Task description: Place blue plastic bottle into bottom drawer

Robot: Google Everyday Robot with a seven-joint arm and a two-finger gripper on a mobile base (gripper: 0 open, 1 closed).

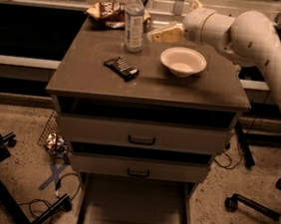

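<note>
1. Your gripper (152, 35) hangs over the back of the desk (84, 75). It sits just to the right of the blue plastic bottle (134, 21) and points toward it without touching. It reads as one pale wedge, so you cannot tell whether it is spread or closed.
2. The bottle stands upright near the back edge, with its cap on.
3. The white bowl (183, 61) sits in front of and below the gripper. A dark flat packet (121, 68) lies left of the bowl.
4. A crumpled snack bag (105, 11) lies behind the bottle, which partly hides it.
5. The bottom drawer (133, 203) is pulled out at floor level, and the frame cuts off its front edge.
6. Your arm (258, 39) leaves the frame on the right.
</note>
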